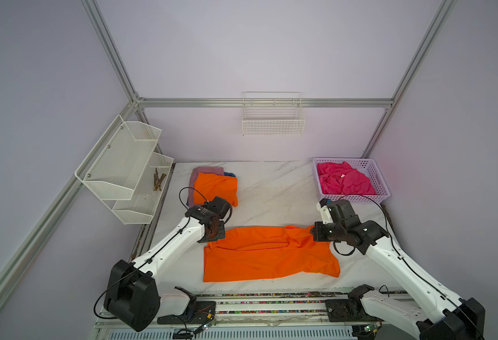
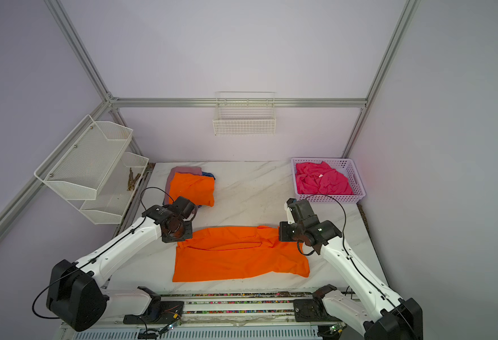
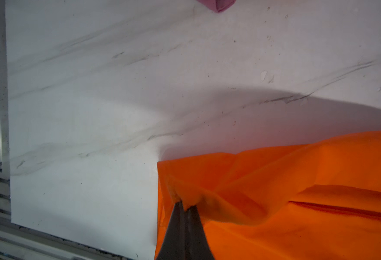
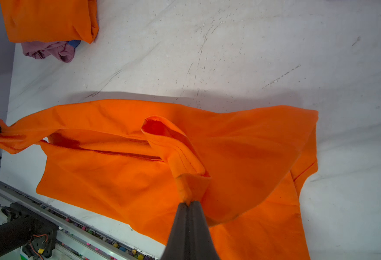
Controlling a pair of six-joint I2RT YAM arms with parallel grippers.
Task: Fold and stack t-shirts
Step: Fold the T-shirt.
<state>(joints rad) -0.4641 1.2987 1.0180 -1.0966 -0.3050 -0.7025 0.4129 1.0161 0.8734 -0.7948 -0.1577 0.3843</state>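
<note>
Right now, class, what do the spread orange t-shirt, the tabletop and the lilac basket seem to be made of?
Spread orange t-shirt: soft matte cloth, likely; it creases and drapes.
Tabletop: smooth white slab with grey veins, marble or a marble-look laminate.
Lilac basket: moulded plastic, probably; its walls are evenly perforated.

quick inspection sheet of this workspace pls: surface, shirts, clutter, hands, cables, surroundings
surface: white marbled table, scuffed.
job's things: spread orange t-shirt at the front, partly folded; folded orange t-shirt stacked over mauve-pink t-shirt and blue t-shirt; hot pink t-shirt crumpled in lilac basket.
clutter: brown sticks in mesh shelf; coloured beads in the front rail.
hands: left hand shut on the spread shirt's corner; right hand shut on a bunched fold of it.
cables: black cable looped at each wrist.
surroundings: wire basket on the back wall, aluminium frame, lilac walls.
</note>
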